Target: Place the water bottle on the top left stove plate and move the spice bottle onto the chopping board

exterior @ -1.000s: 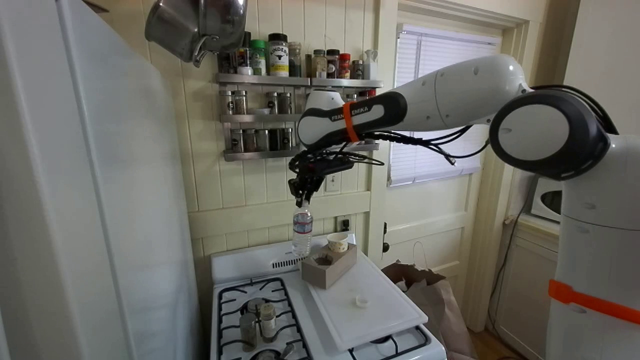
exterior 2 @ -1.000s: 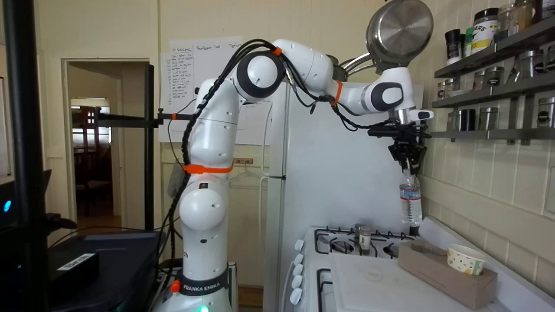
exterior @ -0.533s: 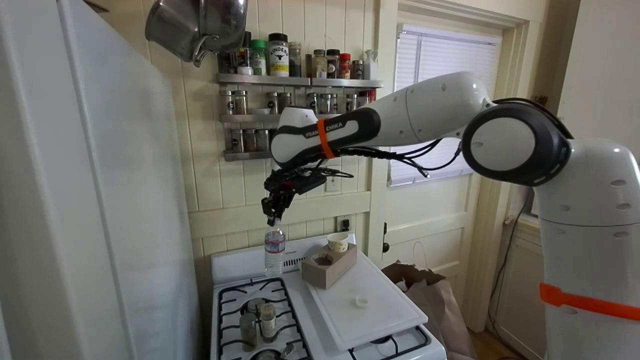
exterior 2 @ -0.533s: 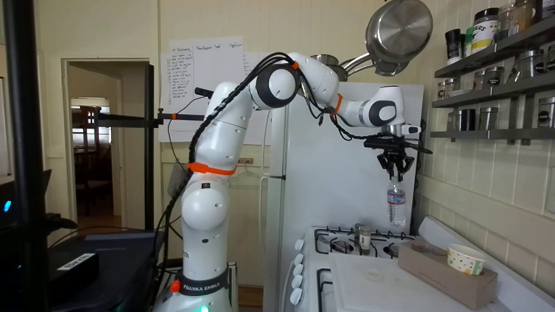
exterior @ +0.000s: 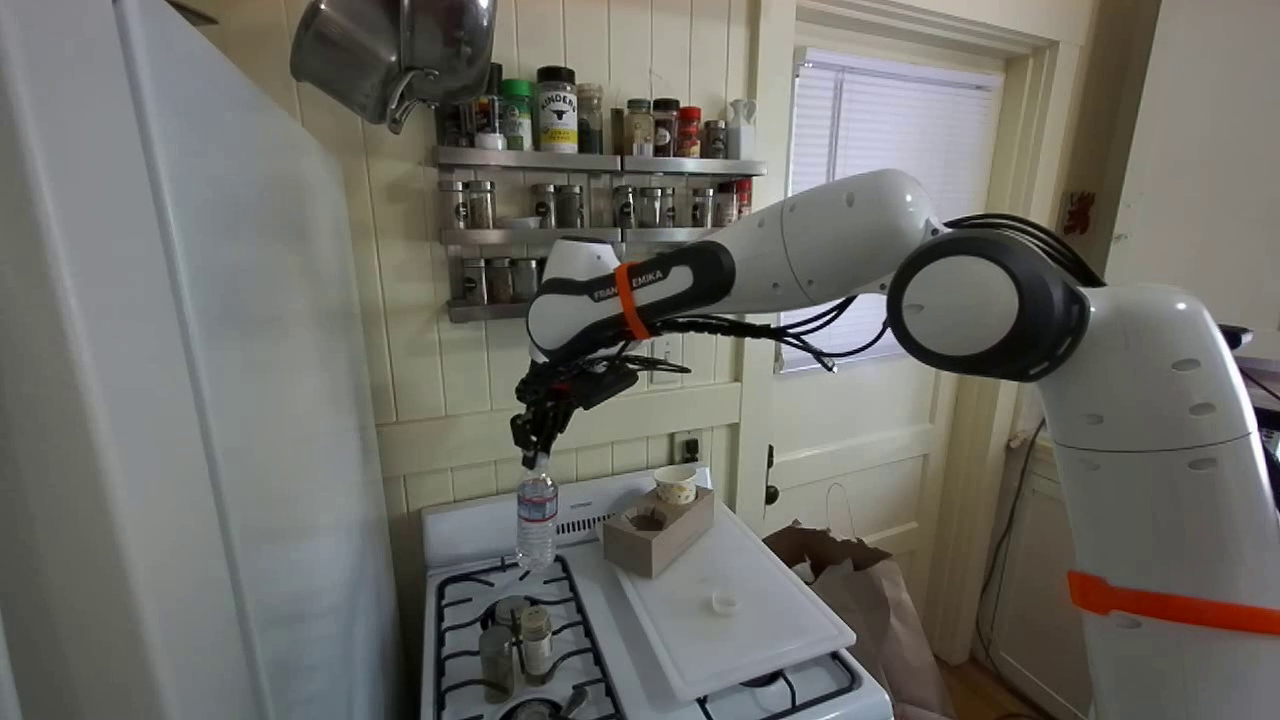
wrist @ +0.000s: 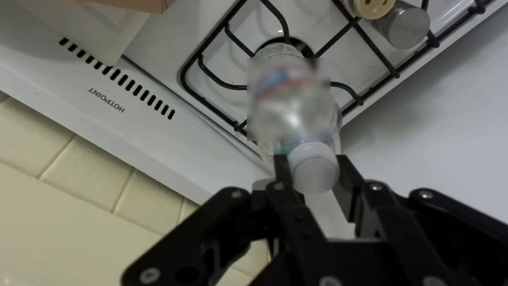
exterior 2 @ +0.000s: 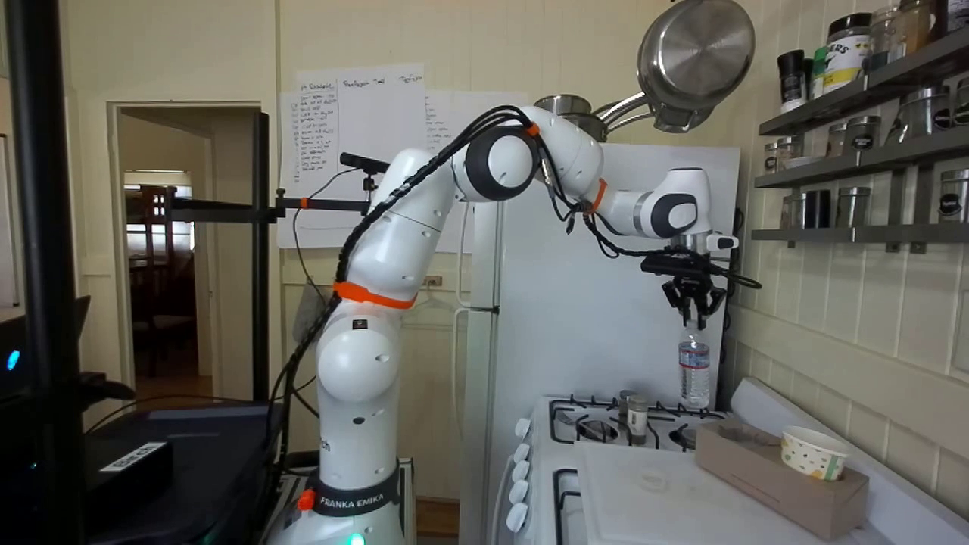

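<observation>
The gripper [wrist: 313, 159], low in the wrist view, stands narrowed, its fingers [wrist: 282, 171] pinching the water bottle [exterior: 537, 510] by the capped top; the bottle is close to upright in both exterior views, its middle blurred in the wrist view, where its base overlaps a burner [wrist: 304, 47] at top centre; whether it touches the grate [wrist: 339, 36], I cannot tell; low and left of centre in an exterior view, the pale-capped spice bottle [exterior: 537, 645] stands on the grate just beside a metal-lidded jar [exterior: 496, 662]; right of these lies the white chopping board [exterior: 745, 650], bearing a small pale round piece [exterior: 724, 603]; at its upper end sits a cardboard box [exterior: 640, 552] with a patterned paper cup [exterior: 676, 487] on it.
</observation>
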`<state>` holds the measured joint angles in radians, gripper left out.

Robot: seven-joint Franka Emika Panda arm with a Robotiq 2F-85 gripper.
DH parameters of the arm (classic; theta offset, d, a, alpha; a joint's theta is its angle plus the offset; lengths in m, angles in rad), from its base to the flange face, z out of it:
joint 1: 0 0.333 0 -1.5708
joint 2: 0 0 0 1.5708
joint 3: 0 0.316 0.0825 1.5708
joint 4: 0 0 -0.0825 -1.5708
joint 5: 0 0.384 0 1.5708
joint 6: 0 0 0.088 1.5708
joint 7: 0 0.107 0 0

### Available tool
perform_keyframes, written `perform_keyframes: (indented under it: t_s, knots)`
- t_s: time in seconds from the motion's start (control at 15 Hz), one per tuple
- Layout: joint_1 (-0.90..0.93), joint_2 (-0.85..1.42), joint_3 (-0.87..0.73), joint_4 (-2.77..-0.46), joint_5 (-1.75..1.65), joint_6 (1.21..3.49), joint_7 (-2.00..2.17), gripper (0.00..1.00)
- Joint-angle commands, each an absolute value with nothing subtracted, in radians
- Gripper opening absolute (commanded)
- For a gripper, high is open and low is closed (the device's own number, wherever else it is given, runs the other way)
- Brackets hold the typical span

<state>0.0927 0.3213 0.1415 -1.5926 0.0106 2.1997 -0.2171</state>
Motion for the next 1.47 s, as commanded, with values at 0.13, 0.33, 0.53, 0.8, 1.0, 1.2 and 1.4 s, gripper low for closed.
perform_keyframes:
  t_s: [0.13, 0.33, 0.53, 0.8, 1.0, 1.2, 1.4]
  knots:
    - [0.096, 0.403, 0.152, -1.554, 0.032, 2.291, -0.226, 0.08]
    - [0.104, 0.445, 0.158, -1.519, 0.020, 2.294, -0.229, 0.08]
    - [0.114, 0.479, 0.164, -1.477, 0.012, 2.285, -0.230, 0.08]
    - [0.132, 0.523, 0.155, -1.425, -0.006, 2.274, -0.218, 0.08]
    - [0.139, 0.550, 0.150, -1.399, -0.015, 2.261, -0.207, 0.08]
    - [0.142, 0.572, 0.143, -1.379, -0.020, 2.256, -0.201, 0.08]
    - [0.151, 0.583, 0.130, -1.359, -0.034, 2.232, -0.180, 0.08]
